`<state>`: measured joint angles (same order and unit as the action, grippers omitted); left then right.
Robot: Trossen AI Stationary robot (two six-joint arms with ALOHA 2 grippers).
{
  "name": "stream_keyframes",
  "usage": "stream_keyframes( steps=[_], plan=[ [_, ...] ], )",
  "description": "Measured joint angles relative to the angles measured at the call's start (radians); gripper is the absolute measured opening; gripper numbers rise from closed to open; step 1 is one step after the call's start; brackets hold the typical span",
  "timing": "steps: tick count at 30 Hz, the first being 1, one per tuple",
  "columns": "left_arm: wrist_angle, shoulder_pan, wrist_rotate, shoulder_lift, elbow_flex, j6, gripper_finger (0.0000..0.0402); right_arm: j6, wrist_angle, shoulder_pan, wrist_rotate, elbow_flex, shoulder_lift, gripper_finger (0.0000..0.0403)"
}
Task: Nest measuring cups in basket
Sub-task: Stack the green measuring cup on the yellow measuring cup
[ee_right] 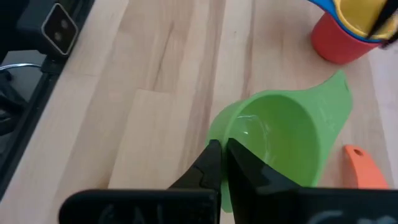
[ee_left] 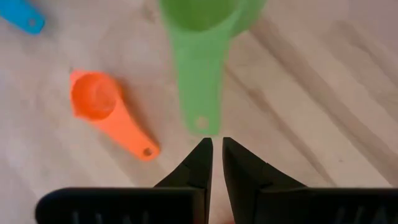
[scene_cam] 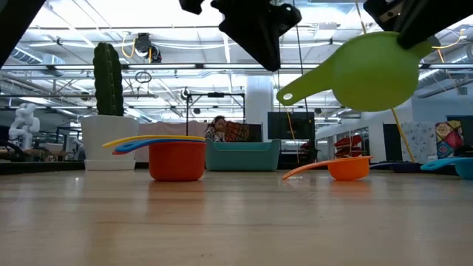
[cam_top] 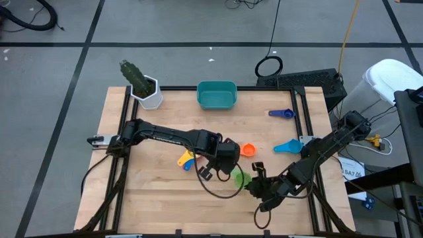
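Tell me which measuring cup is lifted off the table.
The green measuring cup: the right gripper pinches its rim and holds it in the air. The orange cup and the others rest on the wood.

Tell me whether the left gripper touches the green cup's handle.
Apart. The left wrist view shows table between the left gripper and the tip of the green cup handle.

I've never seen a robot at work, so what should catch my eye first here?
The green cup, held off the table, pinched at its rim by the right gripper near the middle of the table. The left gripper, nearly shut, points at its handle. A red cup stacked with yellow and blue ones stands nearby; the teal basket sits at the back edge.
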<state>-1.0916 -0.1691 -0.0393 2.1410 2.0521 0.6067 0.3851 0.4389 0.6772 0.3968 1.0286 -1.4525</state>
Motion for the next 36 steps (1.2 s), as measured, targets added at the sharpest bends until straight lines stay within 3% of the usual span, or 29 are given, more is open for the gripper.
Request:
stream_keyframes(
  steps=[4,9,16,26,31,36],
  plan=[
    [-0.040,-0.023,-0.045,0.000,0.000,0.077,0.0043,-0.009,0.000,-0.001,0.022,0.000,0.000,0.0000],
    [-0.033,-0.062,0.068,0.000,-0.008,0.093,0.0067,-0.011,0.000,-0.001,0.022,0.000,0.001,0.0000],
    [0.068,-0.075,0.315,0.000,-0.072,0.074,0.0180,-0.008,-0.015,-0.001,0.022,0.001,0.001,0.0000],
    [0.125,-0.084,0.327,0.003,-0.140,0.028,0.0333,-0.006,-0.006,-0.001,0.022,0.001,0.001,0.0000],
    [0.234,-0.094,0.326,0.002,-0.140,-0.031,0.0359,-0.007,-0.006,-0.001,0.022,0.001,0.001,0.0000],
    [0.330,-0.095,0.327,0.002,-0.140,-0.091,0.0350,0.001,-0.008,-0.001,0.023,0.001,0.001,0.0000]
  ],
)
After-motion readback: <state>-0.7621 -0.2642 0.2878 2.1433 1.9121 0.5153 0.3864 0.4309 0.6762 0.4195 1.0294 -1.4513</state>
